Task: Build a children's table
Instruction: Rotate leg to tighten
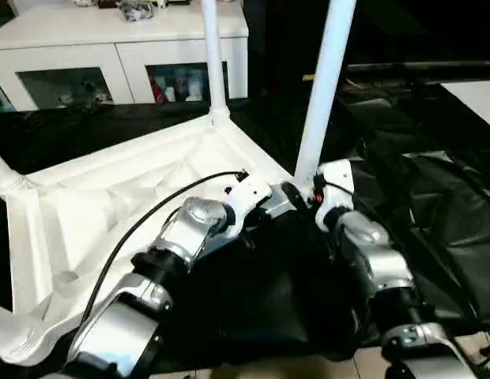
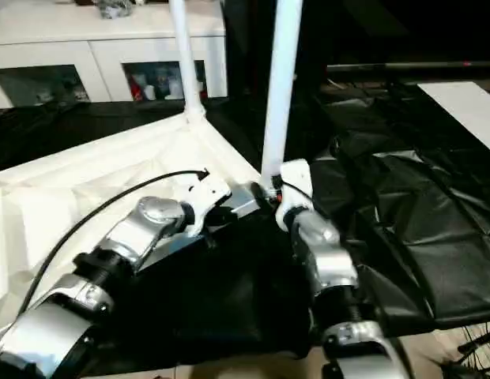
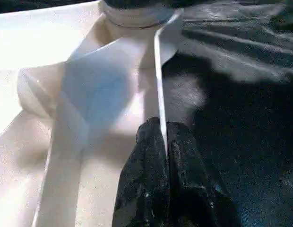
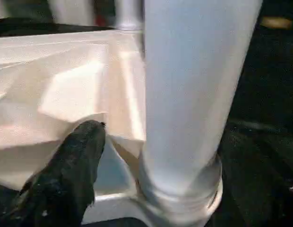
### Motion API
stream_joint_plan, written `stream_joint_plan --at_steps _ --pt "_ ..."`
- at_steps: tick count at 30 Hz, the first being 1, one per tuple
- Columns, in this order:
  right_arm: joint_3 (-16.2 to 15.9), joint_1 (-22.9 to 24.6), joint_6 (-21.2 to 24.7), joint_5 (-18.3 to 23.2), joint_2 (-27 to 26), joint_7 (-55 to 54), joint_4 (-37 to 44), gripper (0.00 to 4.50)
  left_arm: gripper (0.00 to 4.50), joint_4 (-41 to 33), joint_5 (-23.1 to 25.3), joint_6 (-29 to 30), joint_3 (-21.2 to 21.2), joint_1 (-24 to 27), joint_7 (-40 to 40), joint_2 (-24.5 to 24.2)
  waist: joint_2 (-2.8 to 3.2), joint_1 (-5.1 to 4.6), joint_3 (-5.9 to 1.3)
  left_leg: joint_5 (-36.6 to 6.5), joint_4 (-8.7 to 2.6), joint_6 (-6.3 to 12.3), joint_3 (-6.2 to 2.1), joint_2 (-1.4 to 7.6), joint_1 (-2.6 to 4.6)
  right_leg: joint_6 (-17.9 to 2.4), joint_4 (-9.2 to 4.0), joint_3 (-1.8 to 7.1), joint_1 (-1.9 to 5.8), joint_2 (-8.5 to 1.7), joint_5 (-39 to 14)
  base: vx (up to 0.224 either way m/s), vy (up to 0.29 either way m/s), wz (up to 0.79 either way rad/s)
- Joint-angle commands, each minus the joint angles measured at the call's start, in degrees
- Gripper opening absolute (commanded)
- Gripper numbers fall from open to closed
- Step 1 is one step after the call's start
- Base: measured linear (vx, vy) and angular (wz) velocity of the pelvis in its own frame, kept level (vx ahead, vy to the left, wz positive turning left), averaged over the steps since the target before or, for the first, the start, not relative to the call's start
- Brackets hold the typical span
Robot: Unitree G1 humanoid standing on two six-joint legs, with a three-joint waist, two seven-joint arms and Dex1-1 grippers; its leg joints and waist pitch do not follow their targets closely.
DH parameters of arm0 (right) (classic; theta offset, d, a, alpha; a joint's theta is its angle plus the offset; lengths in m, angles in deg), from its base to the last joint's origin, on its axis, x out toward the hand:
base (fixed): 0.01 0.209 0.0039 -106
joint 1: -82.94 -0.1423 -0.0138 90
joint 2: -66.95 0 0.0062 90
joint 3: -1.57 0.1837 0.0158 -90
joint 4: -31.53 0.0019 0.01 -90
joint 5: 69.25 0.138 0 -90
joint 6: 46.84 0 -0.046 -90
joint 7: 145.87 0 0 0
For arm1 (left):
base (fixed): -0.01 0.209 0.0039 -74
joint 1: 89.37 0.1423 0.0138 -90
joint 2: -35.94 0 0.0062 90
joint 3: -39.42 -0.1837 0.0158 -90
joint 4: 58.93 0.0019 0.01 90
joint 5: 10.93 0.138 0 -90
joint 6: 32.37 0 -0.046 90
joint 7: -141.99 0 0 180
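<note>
Left gripper point(image 3: 163, 156) pinched shut on the thin edge rim of the table top point(image 1: 111, 205), right beside the near corner socket point(image 4: 179, 198). Right gripper point(image 1: 302, 197) at the base of the leg point(image 1: 322, 87) standing upright in that socket; one black finger point(image 4: 71, 161) beside the leg, gripper partly open, whether it is moving can't tell. Table top lies underside up on black cloth point(image 2: 411, 221). Second leg point(image 1: 212, 55) upright at the far corner. White cabinet point(image 1: 95, 47) behind the top. No readable writing.

No readable text, label, brand, number or sign on anything in view.
</note>
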Motion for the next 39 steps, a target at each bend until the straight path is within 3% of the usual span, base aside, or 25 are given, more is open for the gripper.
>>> stream_joint_plan --at_steps 1,3,6,10,13,18,25,29,31,33,35,39 --pt "-3.4 1.1 0.9 1.5 2.6 9.0 3.6 4.22 0.0 -2.4 -0.2 -1.7 -1.8 1.9 4.5 -2.2 -0.49 0.48 -3.55 -8.4 -3.81 5.94 -1.81 3.52 0.26 -13.8 -3.02 2.4 3.15 -3.7 -8.4 0.0 0.0 0.0" --pt "-4.9 2.6 0.2 1.6 6.5 14.9 5.3 4.22 0.0 -4.9 -0.8 -1.4 -2.4 3.4 8.2 -4.5 -0.46 0.42 -3.49 -8.5 -3.73 6.47 -1.69 3.54 0.22 -14.7 -2.96 2.48 3.17 -3.74 -7.0 0.0 0.0 0.0" --pt "-4.3 3.3 -0.7 0.9 9.1 18.5 5.6 4.22 0.0 -8.0 -2.0 -2.4 -3.4 5.3 14.1 -7.4 -0.43 0.49 -3.58 -8.1 -3.64 6.5 -1.67 3.64 0.41 -15.6 -2.76 2.45 3.09 -3.71 -6.2 0.0 0.0 0.0" --pt "-3.9 3.8 -0.2 1.8 11.6 23.0 6.4 4.22 0.0 -11.5 -4.5 -2.8 -4.3 7.5 22.0 -10.9 -0.16 0.7 -3.18 -11.1 -3.95 4.93 -1.5 3.83 0.7 -15.8 -2.99 2.46 2.81 -3.55 -9.9 0.0 0.0 0.0" --pt "-6.0 5.0 1.1 3.2 14.1 27.1 8.4 4.22 0.0 -14.0 -5.7 -0.6 -4.9 8.4 26.1 -12.9 -0.1 1.21 -3.06 -12.4 -4.27 3.65 -1.56 4.05 0.9 -15.0 -3.07 2.58 2.75 -3.58 -11.6 0.0 0.0 0.0" --pt "-7.2 5.9 1.5 3.2 15.2 30.2 9.0 4.22 0.0 -13.0 -5.1 -1.2 -4.4 7.9 25.3 -12.8 -0.3 1.21 -3.1 -12.6 -4.21 2.87 -1.59 3.89 0.91 -14.8 -3.2 2.68 2.74 -3.73 -12.1 0.0 0.0 0.0" --pt "-8.0 5.9 0.8 2.2 15.5 30.8 7.9 4.22 0.0 -14.4 -5.4 -0.6 -4.3 8.3 25.4 -13.5 -0.24 1.25 -3.28 -10.5 -3.95 3.75 -1.6 3.82 0.74 -15.0 -3.01 2.56 2.86 -3.7 -10.7 0.0 0.0 0.0" --pt "-7.8 5.6 0.8 2.4 14.8 30.2 7.3 4.22 0.0 -14.1 -5.2 -0.7 -4.3 8.2 25.1 -13.3 -0.63 1.21 -3.31 -10.1 -3.89 3.89 -1.58 3.75 0.68 -15.1 -2.95 2.55 2.92 -3.68 -10.3 0.0 0.0 0.0" --pt "-7.7 5.3 0.8 2.5 14.2 30.3 6.7 3.87 0.0 -14.0 -5.1 -0.7 -4.2 8.1 24.8 -13.3 -0.48 1.27 -3.26 -10.0 -3.89 4.02 -1.59 3.78 0.68 -15.1 -2.95 2.54 2.89 -3.72 -10.7 0.0 0.0 0.0" --pt "-7.7 5.2 0.7 2.3 14.1 30.4 6.4 3.87 0.0 -14.0 -5.2 -0.6 -4.1 8.2 24.8 -13.2 -0.52 1.28 -3.31 -9.8 -3.85 4.1 -1.58 3.78 0.67 -15.1 -2.91 2.55 2.89 -3.73 -10.6 0.0 0.0 0.0" --pt "-7.9 5.0 0.7 2.2 13.9 30.5 6.1 3.51 0.0 -14.0 -5.1 -0.7 -4.0 8.2 24.7 -13.2 -0.41 1.3 -3.31 -9.7 -3.87 4.07 -1.61 3.81 0.69 -15.1 -2.87 2.51 2.88 -3.71 -10.5 0.0 0.0 0.0" --pt "-7.9 4.8 0.7 2.5 13.8 30.5 5.8 3.32 0.0 -14.0 -5.1 -0.7 -4.1 8.2 24.7 -13.4 -0.43 1.28 -3.33 -9.3 -3.8 4.3 -1.59 3.78 0.64 -15.3 -2.77 2.51 2.95 -3.68 -9.5 0.0 0.0 0.0"
